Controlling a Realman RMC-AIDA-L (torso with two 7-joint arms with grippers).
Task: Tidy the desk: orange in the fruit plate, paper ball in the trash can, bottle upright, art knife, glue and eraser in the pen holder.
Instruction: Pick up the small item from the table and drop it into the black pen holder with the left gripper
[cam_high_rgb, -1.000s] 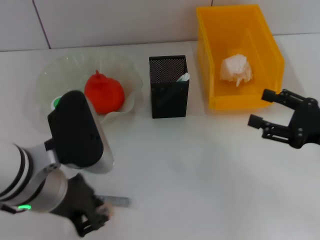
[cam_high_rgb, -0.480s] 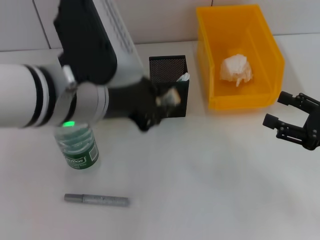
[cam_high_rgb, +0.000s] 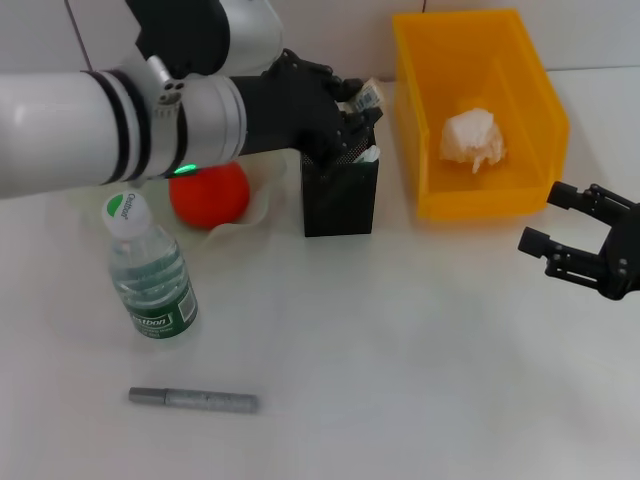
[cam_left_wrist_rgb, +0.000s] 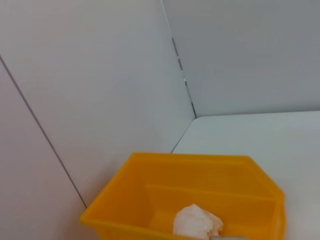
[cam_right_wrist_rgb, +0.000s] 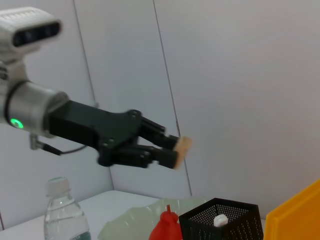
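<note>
My left gripper (cam_high_rgb: 355, 105), jaws clenched on the eraser (cam_high_rgb: 369, 95), hangs directly above the pen holder (cam_high_rgb: 340, 190); my right gripper (cam_high_rgb: 575, 240) idles, jaws released, at four o'clock

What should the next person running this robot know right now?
Left gripper: shut on the eraser, above the pen holder.
Right gripper: open, idle in front of the trash can.
Done: orange in the fruit plate, paper ball in the trash can, bottle upright.
Left: drop the eraser in; the grey knife lies on the table.
</note>
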